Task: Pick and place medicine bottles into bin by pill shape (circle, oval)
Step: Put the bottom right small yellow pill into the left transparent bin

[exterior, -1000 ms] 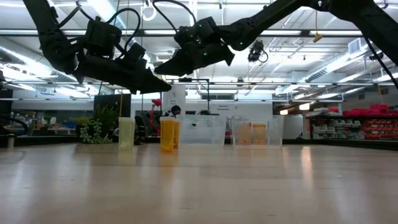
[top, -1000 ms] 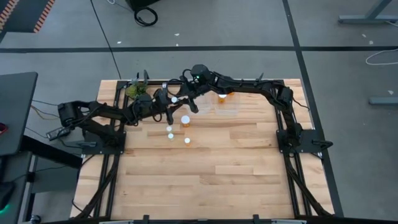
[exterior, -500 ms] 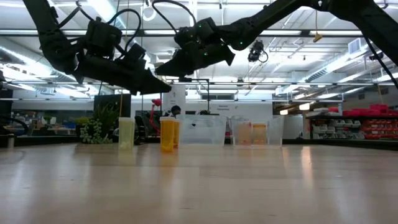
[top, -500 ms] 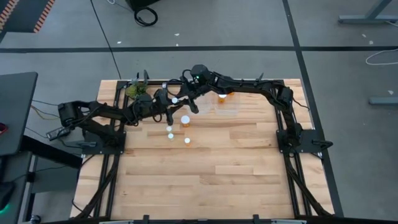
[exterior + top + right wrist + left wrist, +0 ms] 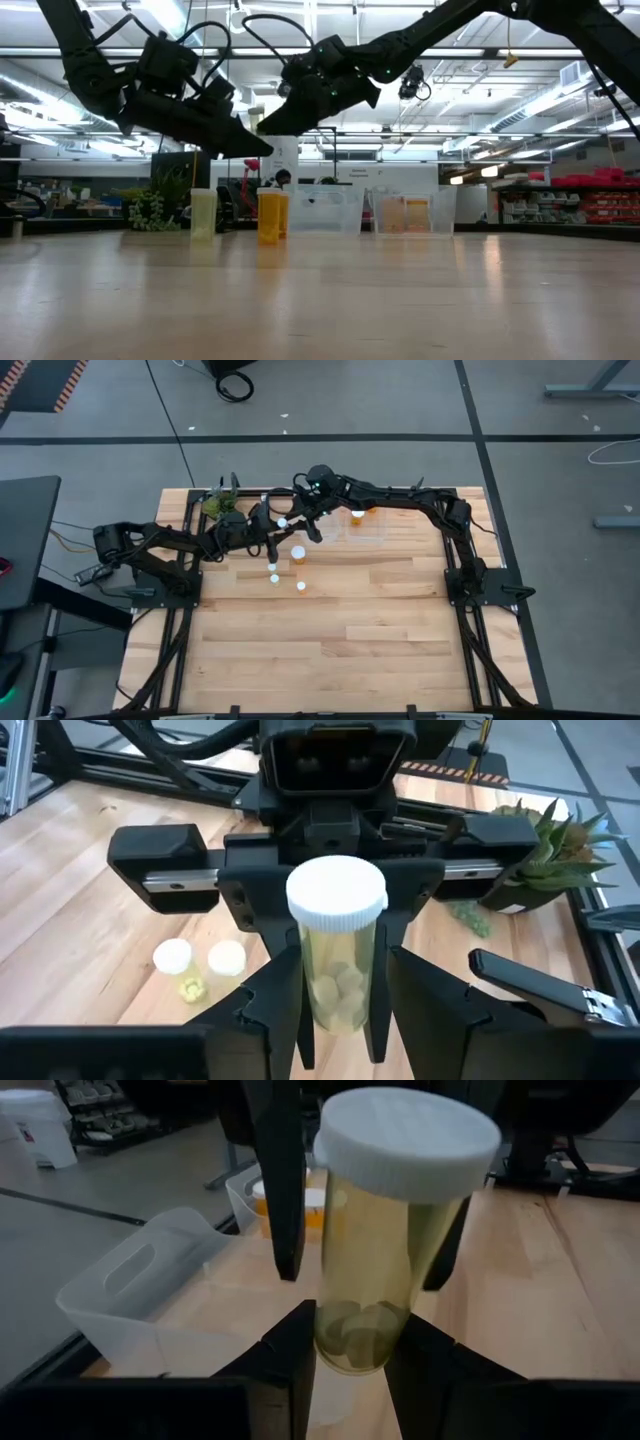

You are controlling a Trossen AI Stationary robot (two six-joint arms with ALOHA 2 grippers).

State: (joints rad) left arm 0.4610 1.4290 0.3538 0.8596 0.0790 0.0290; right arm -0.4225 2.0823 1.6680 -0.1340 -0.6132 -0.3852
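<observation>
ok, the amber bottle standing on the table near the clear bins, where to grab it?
Take the amber bottle by its round side wall just under the white cap, with the end effector coming straight down. It stands upright, and the pale bottle beside it stands apart, so fingers should fit either side.

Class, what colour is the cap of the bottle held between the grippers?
White; the cap shows best in the left wrist view.
</observation>
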